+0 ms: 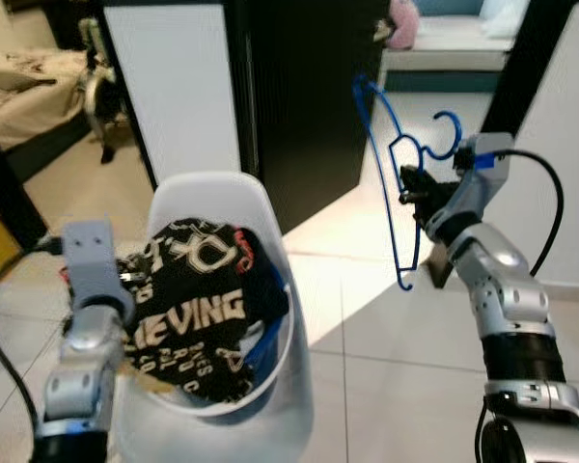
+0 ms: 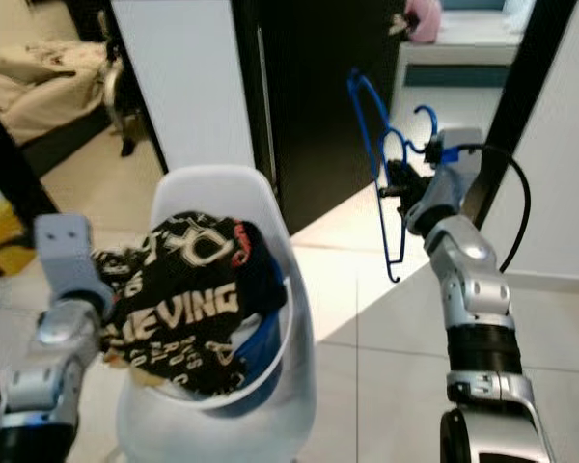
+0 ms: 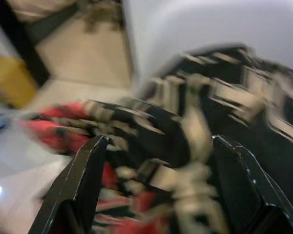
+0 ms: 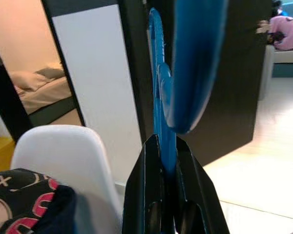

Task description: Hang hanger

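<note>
Blue hanger (image 1: 391, 174) held in air right of the white chair (image 1: 270, 251), long axis near vertical, hook (image 1: 447, 130) out to the side by the wrist, frame clamped between right gripper (image 4: 167, 161) fingers; left gripper (image 3: 156, 161) spread open at black printed garment (image 1: 198, 299).

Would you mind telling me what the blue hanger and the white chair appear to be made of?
The blue hanger, gripped by the right gripper, looks like moulded plastic with a glossy blue surface: thick, broad parts. The white chair looks like moulded plastic, with a smooth one-piece curved shell and a soft sheen, though the pictures leave it open.
</note>
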{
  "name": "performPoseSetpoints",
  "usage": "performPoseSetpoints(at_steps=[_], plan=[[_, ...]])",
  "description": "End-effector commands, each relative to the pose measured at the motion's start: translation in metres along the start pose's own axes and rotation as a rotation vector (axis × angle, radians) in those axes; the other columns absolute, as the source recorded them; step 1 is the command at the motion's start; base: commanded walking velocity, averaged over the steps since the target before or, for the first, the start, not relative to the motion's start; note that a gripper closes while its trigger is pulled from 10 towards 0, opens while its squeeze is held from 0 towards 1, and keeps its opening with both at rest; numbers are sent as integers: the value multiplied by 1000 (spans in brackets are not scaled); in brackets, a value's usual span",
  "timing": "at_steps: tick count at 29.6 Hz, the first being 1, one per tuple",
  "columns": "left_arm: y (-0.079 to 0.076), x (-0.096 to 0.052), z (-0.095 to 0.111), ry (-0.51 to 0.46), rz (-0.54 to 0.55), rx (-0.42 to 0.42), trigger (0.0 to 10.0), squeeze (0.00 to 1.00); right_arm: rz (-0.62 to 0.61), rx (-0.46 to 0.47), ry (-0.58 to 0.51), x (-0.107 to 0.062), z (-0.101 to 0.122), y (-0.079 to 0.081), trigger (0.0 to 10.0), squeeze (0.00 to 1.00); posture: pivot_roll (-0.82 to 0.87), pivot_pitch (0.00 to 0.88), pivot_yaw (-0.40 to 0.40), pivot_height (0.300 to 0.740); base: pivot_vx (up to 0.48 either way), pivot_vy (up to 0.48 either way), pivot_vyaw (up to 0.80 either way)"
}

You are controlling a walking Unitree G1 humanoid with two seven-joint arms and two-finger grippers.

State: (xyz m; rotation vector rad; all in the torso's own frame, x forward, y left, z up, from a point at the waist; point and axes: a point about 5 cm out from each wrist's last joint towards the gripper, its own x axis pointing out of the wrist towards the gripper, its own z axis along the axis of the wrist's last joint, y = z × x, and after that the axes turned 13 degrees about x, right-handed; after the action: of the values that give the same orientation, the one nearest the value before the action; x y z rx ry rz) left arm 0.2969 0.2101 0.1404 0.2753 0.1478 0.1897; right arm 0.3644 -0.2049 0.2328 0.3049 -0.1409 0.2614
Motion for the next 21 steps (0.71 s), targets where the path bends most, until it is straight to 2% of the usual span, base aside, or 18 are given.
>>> performPoseSetpoints(at_steps=[1,2,4,5,6,8,10,14,15,17,18,19,20,21], plan=[[-1,-1,4,-12,-21,-8,10000,0,-5,-2,14,0,-2,-1,10000,0,-18,0,15,740,0,0,0],[-11,-1,4,-6,-101,15,10000,0,-5,-4,16,0,-2,-1,10000,0,-19,0,14,740,0,0,0],[-11,-1,4,-6,-101,15,10000,0,-5,-4,16,0,-2,-1,10000,0,-19,0,14,740,0,0,0],[-21,-1,1,29,-181,50,10000,0,-4,-5,14,1,-1,-1,10000,0,-19,0,17,740,0,0,0],[-21,-1,1,29,-181,50,10000,0,-4,-5,14,1,-1,-1,10000,0,-19,0,17,740,0,0,0],[-33,-2,-9,115,-286,83,10000,0,-6,-4,7,0,1,-1,10000,0,-27,0,21,740,0,0,0],[-33,-2,-9,115,-286,83,10000,0,-6,-4,7,0,1,-1,10000,0,-27,0,21,740,0,0,0],[-35,-5,-16,189,-314,82,10000,0,-8,-3,1,0,3,-2,10000,0,-30,0,21,740,0,0,0],[-34,-6,-19,210,-313,80,8157,0,-8,-3,-1,0,4,-2,10000,0,-30,0,21,740,0,0,0],[-34,-6,-20,223,-311,80,8157,0,-8,-3,-3,0,5,-2,10000,0,-30,0,21,740,0,0,0],[-31,-6,-22,233,-303,79,902,0,-9,-4,-4,0,5,-2,10000,0,-30,0,21,740,0,0,0],[-31,-6,-22,233,-303,79,902,0,-9,-4,-4,0,5,-2,10000,0,-30,0,21,740,0,0,0],[-28,-5,-22,236,-288,85,0,0,-9,-4,-5,0,5,-2,10000,0,-30,0,20,740,0,0,0],[-28,-5,-22,236,-288,85,0,0,-9,-4,-5,0,5,-2,10000,0,-30,0,20,740,0,0,0]])
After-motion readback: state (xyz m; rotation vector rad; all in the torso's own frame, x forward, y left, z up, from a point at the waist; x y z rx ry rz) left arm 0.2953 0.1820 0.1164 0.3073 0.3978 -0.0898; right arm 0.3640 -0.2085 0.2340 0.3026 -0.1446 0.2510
